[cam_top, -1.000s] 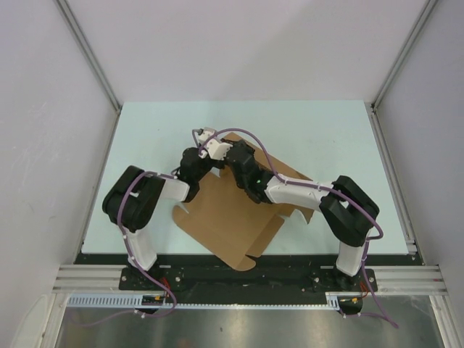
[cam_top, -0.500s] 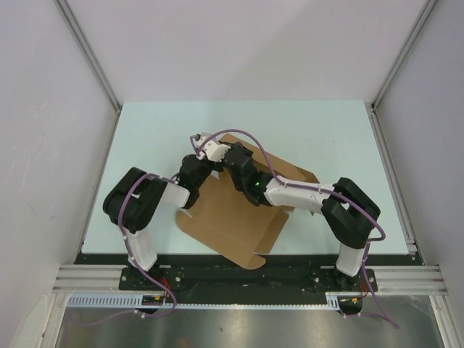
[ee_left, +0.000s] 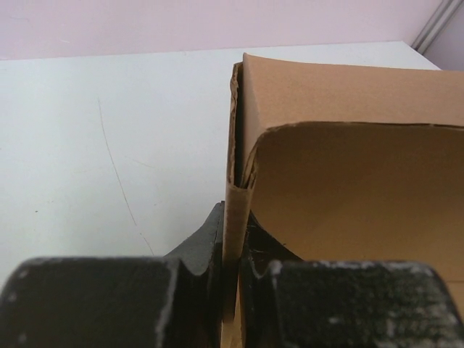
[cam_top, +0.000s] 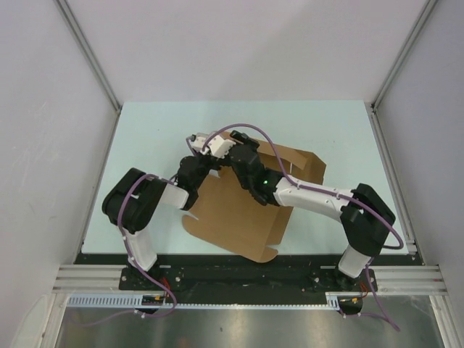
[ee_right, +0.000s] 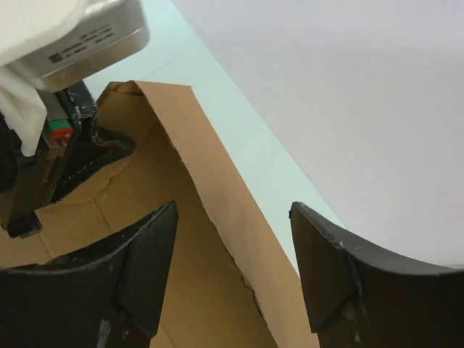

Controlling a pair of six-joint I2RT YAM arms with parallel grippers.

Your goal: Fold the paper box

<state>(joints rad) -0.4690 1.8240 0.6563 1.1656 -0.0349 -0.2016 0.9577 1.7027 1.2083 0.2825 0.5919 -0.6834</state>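
Observation:
The paper box (cam_top: 235, 214) is a brown cardboard sheet lying in the middle of the table, its far side folded up into a low wall (cam_top: 301, 163). My left gripper (cam_top: 210, 161) is at the box's far left corner. In the left wrist view it (ee_left: 233, 217) is shut on the doubled upright edge of the paper box (ee_left: 348, 188). My right gripper (cam_top: 235, 148) is right beside it. Seen from the right wrist, it (ee_right: 232, 210) is open and straddles the raised wall of the paper box (ee_right: 217, 188) without touching it. The left gripper's fingers (ee_right: 80, 145) show at the upper left.
The pale green table (cam_top: 145, 145) is closed in by white walls on three sides, with aluminium posts (cam_top: 90, 58) at the back corners. A metal rail (cam_top: 246, 279) carries both arm bases along the near edge.
My right gripper has opened and let go of the cardboard wall. The box has turned a little, its near corner sliding right, and the far right wall stands higher. The left gripper keeps its hold.

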